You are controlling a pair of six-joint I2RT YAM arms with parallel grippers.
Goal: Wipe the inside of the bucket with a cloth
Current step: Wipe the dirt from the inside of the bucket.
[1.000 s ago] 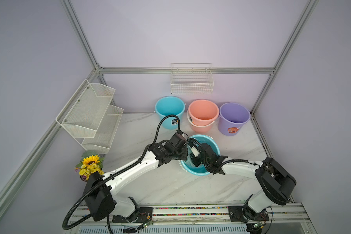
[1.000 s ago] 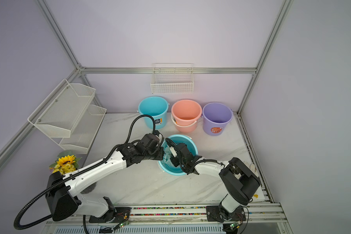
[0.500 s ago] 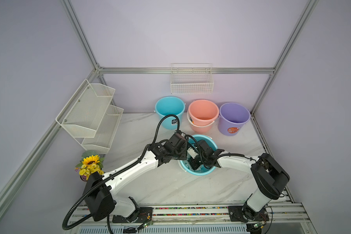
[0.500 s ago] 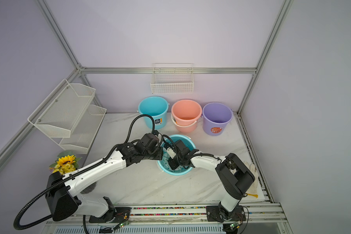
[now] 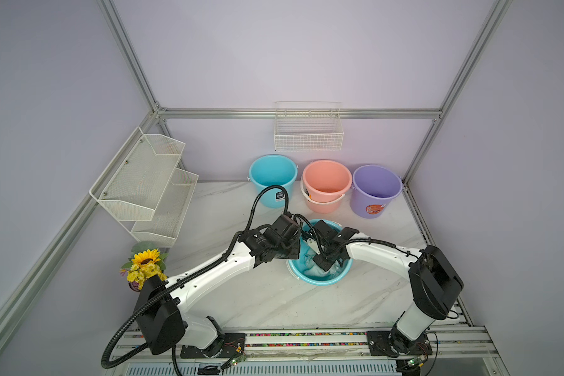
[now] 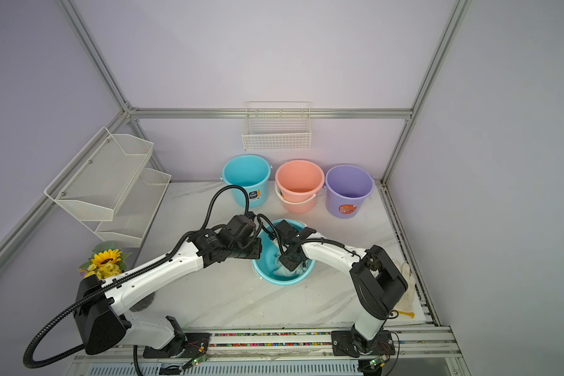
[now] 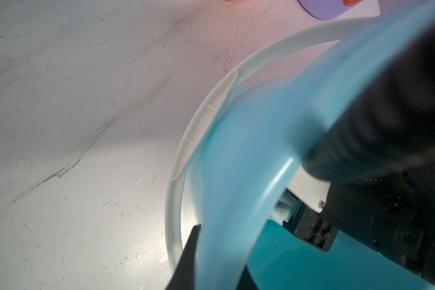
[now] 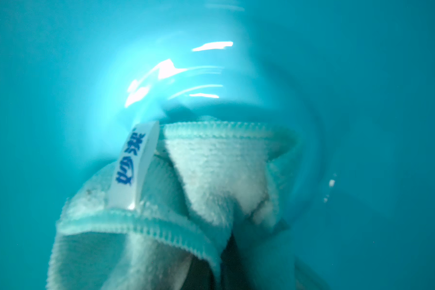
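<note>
Right, the cloth (image 8: 219, 170) is down inside the bucket (image 5: 316, 282), and it lies straight ahead of the right gripper (image 8: 230, 253), bunched between the fingertips and the bucket's floor. That is the relation I steer by: the folds run lengthwise away from the gripper towards the bottom, so I judge a sweep has to drag them round the lower wall rather than push deeper. The right gripper is closed tight with a pinch of the cloth in it. It is soft, pale mint terry with a stitched hem, a stiff white tag (image 8: 133, 165) standing up from one edge. The bucket is smooth, glossy teal plastic, round, upright and open upward, and its floor throws bright glare in the right wrist view.

The left gripper (image 7: 216, 273) is nearly closed, one finger outside and one inside, clamped on the bucket's wall at the rim beside the white handle (image 7: 178, 175), which hangs down against the wall. I read that as bracing. In both top views the arms meet over the bucket on the marble table (image 6: 241, 299), the right one reaching in from its own side.
</note>
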